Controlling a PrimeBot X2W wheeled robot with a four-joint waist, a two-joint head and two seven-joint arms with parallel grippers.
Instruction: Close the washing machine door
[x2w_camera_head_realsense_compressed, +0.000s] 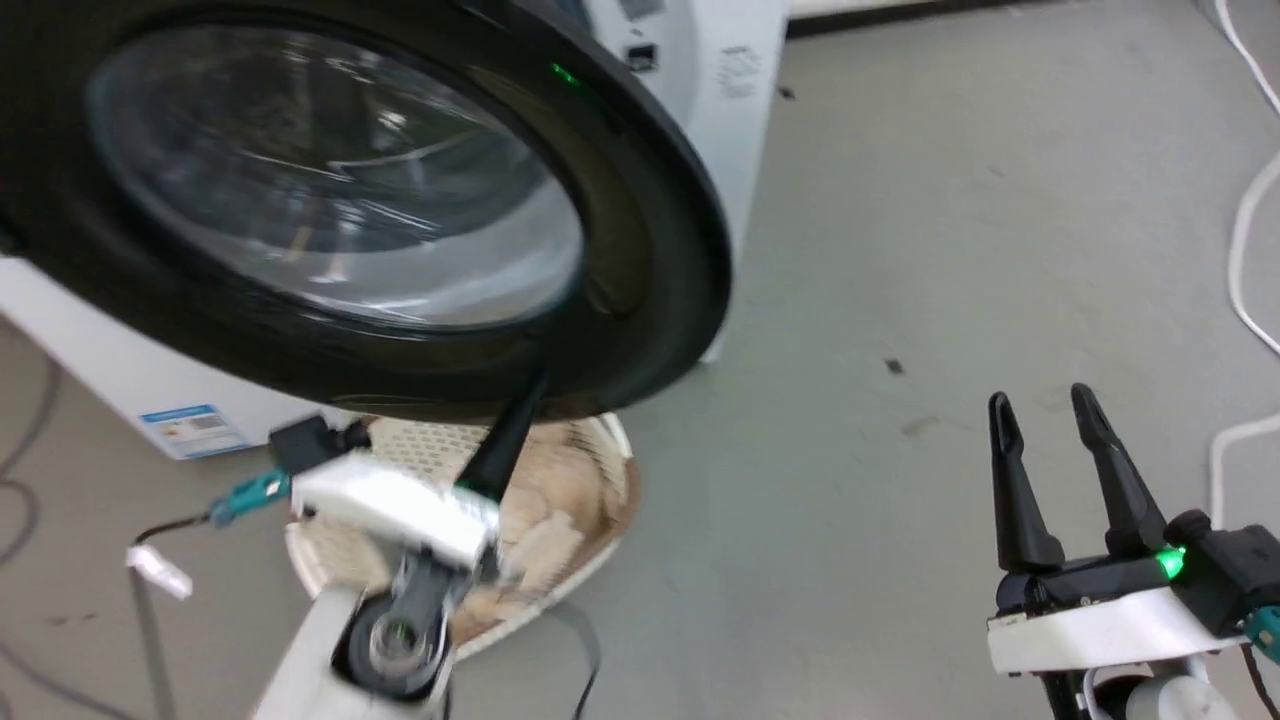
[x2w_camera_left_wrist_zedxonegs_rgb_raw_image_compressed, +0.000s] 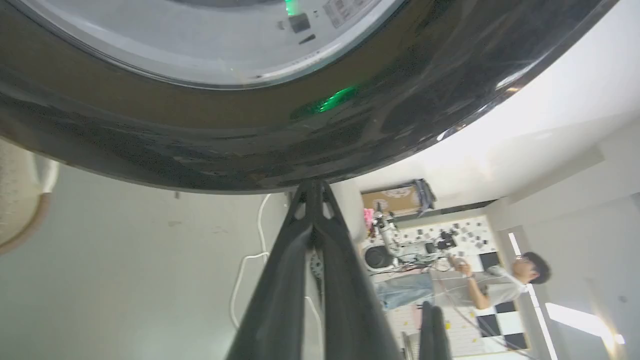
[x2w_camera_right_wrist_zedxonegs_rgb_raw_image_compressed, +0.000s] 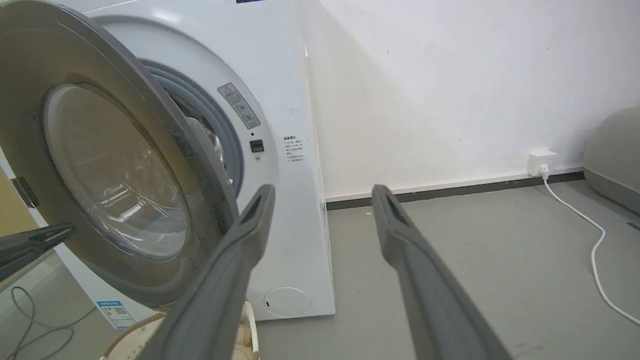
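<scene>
The washing machine door, a black ring around a bulging glass window, stands partly open before the white washing machine. My left gripper is shut with nothing in it, and its tips touch the lower rim of the door. In the left wrist view the left gripper meets that rim edge-on. My right gripper hangs open over bare floor to the right, apart from the door. In the right wrist view the right gripper frames the washing machine, with the door swung out at the left.
A cream perforated basket with beige cloth sits on the floor under the door. White cables run along the floor at the right, one to a wall socket. A person stands across the room.
</scene>
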